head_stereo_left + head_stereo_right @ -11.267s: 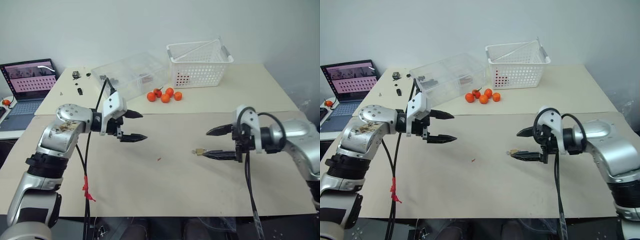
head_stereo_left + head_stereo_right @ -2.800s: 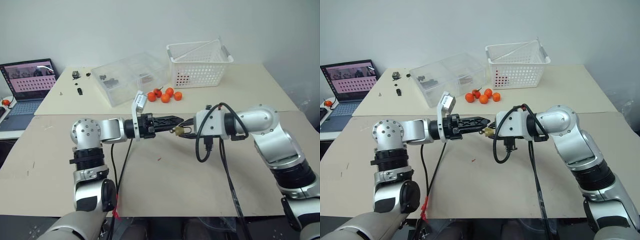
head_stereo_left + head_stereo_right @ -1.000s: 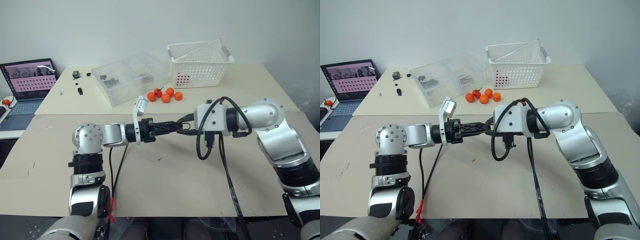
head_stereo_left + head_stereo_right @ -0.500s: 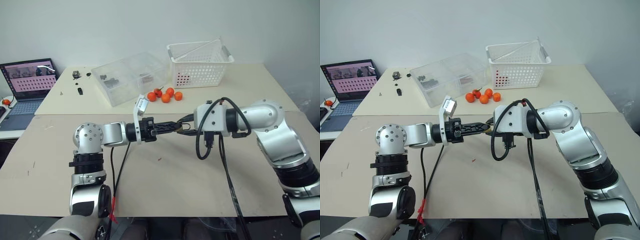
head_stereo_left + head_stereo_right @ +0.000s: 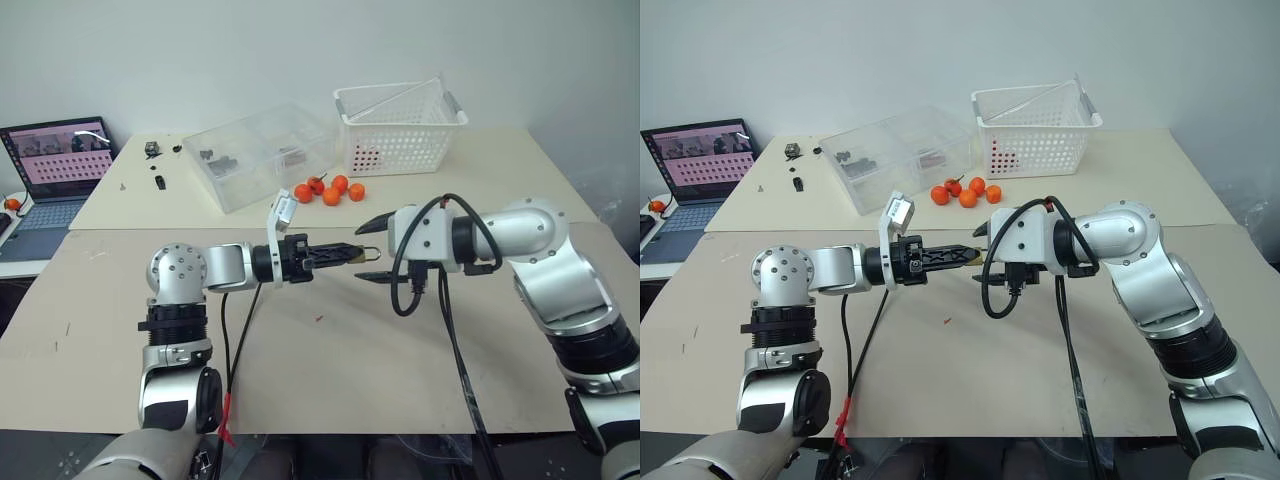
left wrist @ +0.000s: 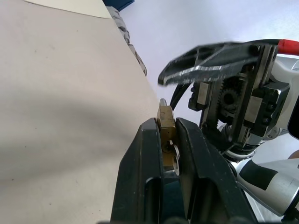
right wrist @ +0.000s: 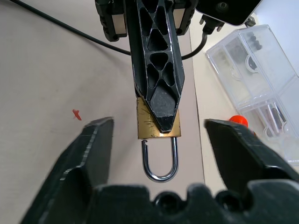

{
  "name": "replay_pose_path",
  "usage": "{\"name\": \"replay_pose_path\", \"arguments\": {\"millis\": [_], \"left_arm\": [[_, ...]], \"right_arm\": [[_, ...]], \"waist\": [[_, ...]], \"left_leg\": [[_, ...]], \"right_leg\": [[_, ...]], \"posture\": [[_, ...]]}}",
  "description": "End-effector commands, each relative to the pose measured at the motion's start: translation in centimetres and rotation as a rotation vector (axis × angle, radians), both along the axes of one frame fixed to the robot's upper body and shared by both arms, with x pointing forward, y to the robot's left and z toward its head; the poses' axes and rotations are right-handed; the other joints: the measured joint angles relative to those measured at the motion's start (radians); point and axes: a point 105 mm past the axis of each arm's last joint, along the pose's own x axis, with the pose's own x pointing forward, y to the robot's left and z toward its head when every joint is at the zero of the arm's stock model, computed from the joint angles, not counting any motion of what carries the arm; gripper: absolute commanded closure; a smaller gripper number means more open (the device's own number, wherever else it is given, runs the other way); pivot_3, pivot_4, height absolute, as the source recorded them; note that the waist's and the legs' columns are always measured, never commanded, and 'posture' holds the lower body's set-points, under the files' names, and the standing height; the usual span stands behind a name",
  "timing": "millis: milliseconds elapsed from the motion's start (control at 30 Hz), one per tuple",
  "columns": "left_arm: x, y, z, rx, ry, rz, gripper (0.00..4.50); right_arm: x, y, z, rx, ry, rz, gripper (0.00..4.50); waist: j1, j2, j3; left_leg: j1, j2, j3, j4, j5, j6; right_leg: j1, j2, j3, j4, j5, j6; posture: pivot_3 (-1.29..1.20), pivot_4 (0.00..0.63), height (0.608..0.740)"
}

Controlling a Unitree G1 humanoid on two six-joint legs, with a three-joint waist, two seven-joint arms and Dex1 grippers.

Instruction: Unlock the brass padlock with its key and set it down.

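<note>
The brass padlock [image 7: 159, 127] hangs in the air above the beige table [image 5: 330, 370], pinched by its body in my left gripper [image 5: 350, 255], which is shut on it. Its silvery shackle [image 7: 160, 161] points toward my right gripper [image 5: 371, 250], and one leg stands slightly clear of the body. The right gripper is open, one finger on each side of the padlock without touching it. In the left wrist view a small silvery piece [image 6: 174, 156], seemingly the key, sits at the padlock's [image 6: 165, 120] bottom between the fingers.
Several oranges [image 5: 330, 192] lie at the back of the table, in front of a white basket [image 5: 400, 125] and a clear plastic box [image 5: 262, 152]. A laptop [image 5: 55, 160] stands far left. A red speck [image 5: 318, 319] lies under the grippers.
My right gripper has opened and let go of the padlock. The left gripper stays shut on the padlock's body, and both arms have shifted.
</note>
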Motion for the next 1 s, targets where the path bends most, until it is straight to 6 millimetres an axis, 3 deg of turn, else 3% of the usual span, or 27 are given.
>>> {"name": "replay_pose_path", "arguments": {"millis": [33, 200, 333, 400, 600, 1000], "left_arm": [[0.0, 0.3, 1.2, 0.000, -0.048, -0.006, 4.48], [0.1, 0.8, 1.2, 0.008, -0.049, 0.005, 4.48], [0.3, 0.8, 1.2, 0.011, -0.049, 0.007, 4.48], [0.3, 0.7, 1.3, 0.010, -0.049, 0.006, 4.48], [0.4, 0.3, 1.4, 0.009, -0.055, 0.003, 4.48], [0.3, 0.0, 1.4, -0.010, -0.059, 0.016, 4.48]], "right_arm": [[-0.4, -1.0, 1.4, 0.040, -0.010, -0.027, 0.62], [-0.5, -2.5, 2.0, 0.096, 0.029, -0.088, 0.62], [-0.7, -3.0, 2.2, 0.117, 0.047, -0.102, 1.57], [-0.7, -2.9, 2.1, 0.126, 0.051, -0.102, 2.51], [-1.0, -2.4, 0.7, 0.149, 0.110, -0.086, 4.46], [-0.5, -1.6, 0.7, 0.163, 0.070, -0.091, 4.49]], "waist": [[0.001, 0.000, 0.000], [0.002, 0.000, 0.000], [0.002, 0.000, 0.000], [0.000, 0.000, 0.000], [0.002, 0.000, 0.000], [0.002, 0.000, 0.000]], "left_leg": [[0.000, 0.000, 0.000, 0.000, 0.000, 0.000], [0.000, 0.000, 0.000, 0.000, 0.000, 0.001], [0.000, 0.000, 0.000, 0.000, -0.003, 0.005], [0.000, 0.000, 0.000, 0.000, -0.003, 0.005], [0.000, 0.000, 0.000, 0.000, -0.003, 0.005], [0.000, 0.000, 0.000, 0.000, -0.003, 0.005]], "right_leg": [[0.000, 0.000, 0.000, 0.000, 0.000, 0.000], [0.000, 0.000, 0.000, 0.000, 0.000, 0.000], [0.000, 0.000, 0.000, 0.000, 0.000, 0.000], [0.000, 0.000, 0.000, 0.000, 0.000, 0.000], [0.000, 0.000, 0.000, 0.000, 0.000, 0.000], [0.000, 0.000, 0.000, 0.000, 0.000, 0.000]], "posture": [[0.00, 0.150, 0.740], [0.00, 0.150, 0.740], [0.00, 0.150, 0.740], [0.00, 0.150, 0.740], [0.00, 0.150, 0.740], [0.00, 0.150, 0.740]]}}
